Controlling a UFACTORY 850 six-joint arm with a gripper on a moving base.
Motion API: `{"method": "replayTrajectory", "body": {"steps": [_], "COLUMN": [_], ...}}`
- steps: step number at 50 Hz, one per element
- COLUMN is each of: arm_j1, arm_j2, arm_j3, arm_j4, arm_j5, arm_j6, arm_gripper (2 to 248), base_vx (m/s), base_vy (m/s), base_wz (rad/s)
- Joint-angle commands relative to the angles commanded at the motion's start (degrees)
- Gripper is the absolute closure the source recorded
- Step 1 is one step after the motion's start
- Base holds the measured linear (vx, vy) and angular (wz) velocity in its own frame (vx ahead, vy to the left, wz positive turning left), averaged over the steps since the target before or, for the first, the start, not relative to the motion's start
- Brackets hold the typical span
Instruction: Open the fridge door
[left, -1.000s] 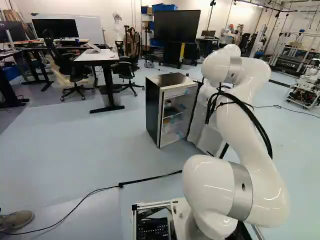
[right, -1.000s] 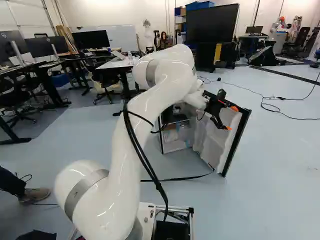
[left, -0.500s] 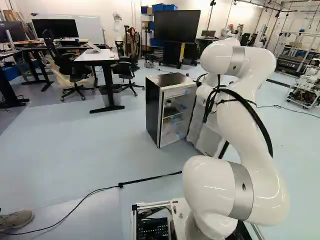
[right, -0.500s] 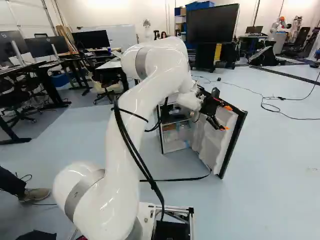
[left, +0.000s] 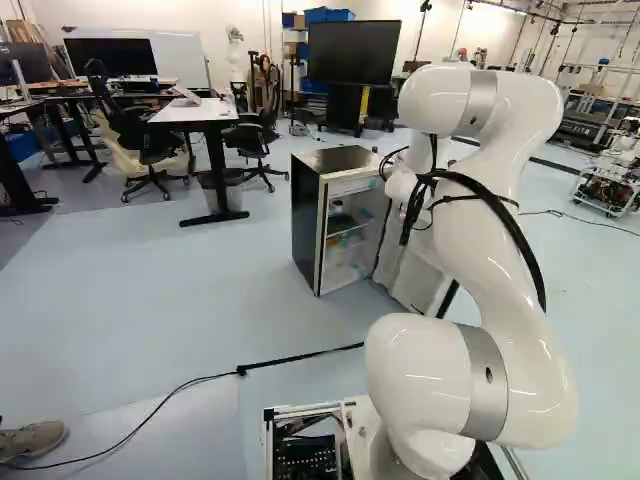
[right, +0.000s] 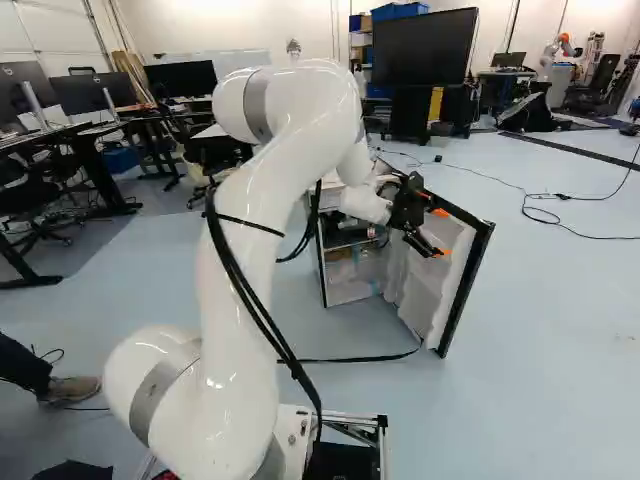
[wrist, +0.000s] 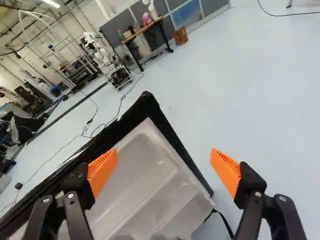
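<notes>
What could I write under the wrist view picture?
Orange-padded gripper, fingers wide open, over the open fridge door's white inside.

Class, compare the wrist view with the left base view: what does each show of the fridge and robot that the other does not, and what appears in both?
Only the wrist view shows the end effector, its fingers spread apart with orange pads.

Only the left base view shows the fridge cabinet with its inside shelves, and the white arm rising from its lowest joint.

Both show the open fridge door's white inner side and the pale blue floor.
</notes>
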Motion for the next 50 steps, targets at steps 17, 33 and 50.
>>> {"method": "replayTrajectory", "body": {"steps": [17,33,50], "arm_j1": [2.1,4.2,6.4], "arm_j2": [4.3,8.1,11.6], "arm_j3": [6.7,12.6,17.7], "arm_j4": [-5.6,-11.6,-18.6], "arm_j5": [0.0,0.0,0.0], "arm_j6": [0.0,0.0,0.0], "arm_gripper": [3,3,3], "base_vx": [0.0,0.0,0.0], "base_vy": [0.0,0.0,0.0], "base_wz": [0.0,0.0,0.0]}}
